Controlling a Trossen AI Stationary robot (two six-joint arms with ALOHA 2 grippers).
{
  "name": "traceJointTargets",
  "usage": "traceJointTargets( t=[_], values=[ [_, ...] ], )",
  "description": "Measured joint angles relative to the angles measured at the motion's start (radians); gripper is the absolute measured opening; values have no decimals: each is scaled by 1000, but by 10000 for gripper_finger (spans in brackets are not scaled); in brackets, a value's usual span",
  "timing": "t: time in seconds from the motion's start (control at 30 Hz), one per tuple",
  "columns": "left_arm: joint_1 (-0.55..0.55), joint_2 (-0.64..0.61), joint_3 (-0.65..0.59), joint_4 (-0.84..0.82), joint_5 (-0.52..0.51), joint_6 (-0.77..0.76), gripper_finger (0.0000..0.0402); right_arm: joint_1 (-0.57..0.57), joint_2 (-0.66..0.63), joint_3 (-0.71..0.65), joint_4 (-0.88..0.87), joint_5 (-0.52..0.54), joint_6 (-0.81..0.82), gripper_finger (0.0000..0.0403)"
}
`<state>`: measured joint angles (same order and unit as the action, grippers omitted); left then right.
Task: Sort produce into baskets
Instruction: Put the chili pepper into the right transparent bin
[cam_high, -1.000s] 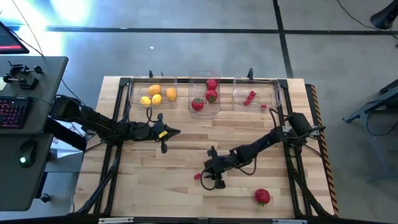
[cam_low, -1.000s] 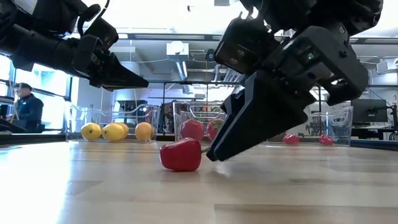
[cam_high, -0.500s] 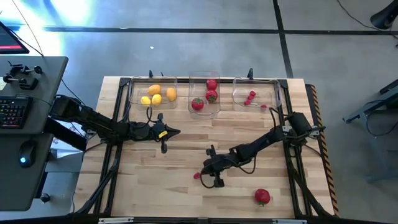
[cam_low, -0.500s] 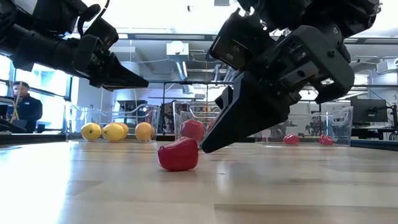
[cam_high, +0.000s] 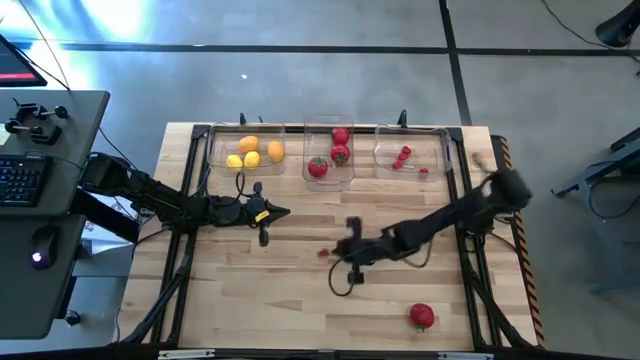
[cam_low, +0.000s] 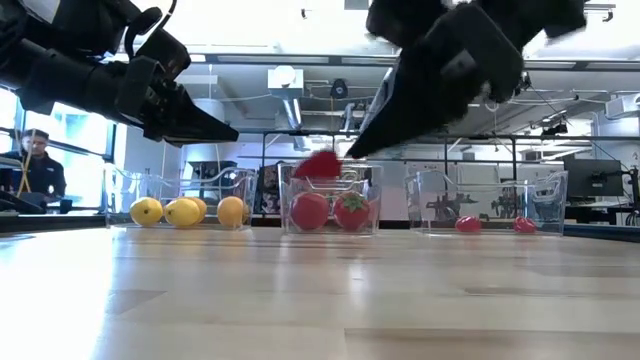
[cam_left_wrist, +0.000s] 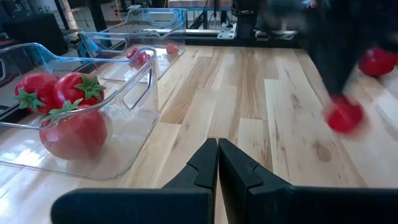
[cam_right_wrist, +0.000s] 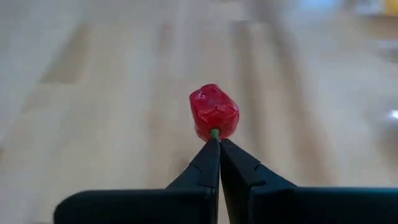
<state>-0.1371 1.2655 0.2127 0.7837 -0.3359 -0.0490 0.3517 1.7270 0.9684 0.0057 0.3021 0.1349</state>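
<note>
Right gripper (cam_right_wrist: 214, 142) pinches berry (cam_right_wrist: 214, 112) stem, berry beyond fingertips.

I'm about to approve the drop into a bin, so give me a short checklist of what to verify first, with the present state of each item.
1. Berry held: ok. The right gripper has its fingers shut on the green stem of the small red berry.
2. Berry off the table: ok; the low view shows it in the air.
3. Firm hold: cannot tell; only the thin stem is pinched.
4. Target bin: ok. The right-hand bin already holds small red berries and has free room.
5. Left gripper out of the way: ok; fingers shut, above the table in front of the lemon bin.
6. Work left: not ok. A large red fruit lies near the table's front edge.
</note>
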Motion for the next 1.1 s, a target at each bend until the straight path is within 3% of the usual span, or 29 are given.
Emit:
traceJointTargets(
  t=[0.23, 0.4, 0.57, 0.77, 1.1],
  values=[
    [0, 0, 0, 5, 0, 0, 0, -73, -315, 0, -482, 373, 174, 0],
    [0, 0, 0, 6, 0, 0, 0, -232, -492, 0, -768, 497, 305, 0],
    [0, 0, 0, 7, 0, 0, 0, -465, -559, 0, -898, 473, 330, 0],
    [0, 0, 0, 8, 0, 1, 0, -726, -526, -1, -922, 363, 257, 0],
    [0, 0, 0, 7, 0, 8, 0, -1011, -394, -1, -875, 199, 149, 0]
  ],
)
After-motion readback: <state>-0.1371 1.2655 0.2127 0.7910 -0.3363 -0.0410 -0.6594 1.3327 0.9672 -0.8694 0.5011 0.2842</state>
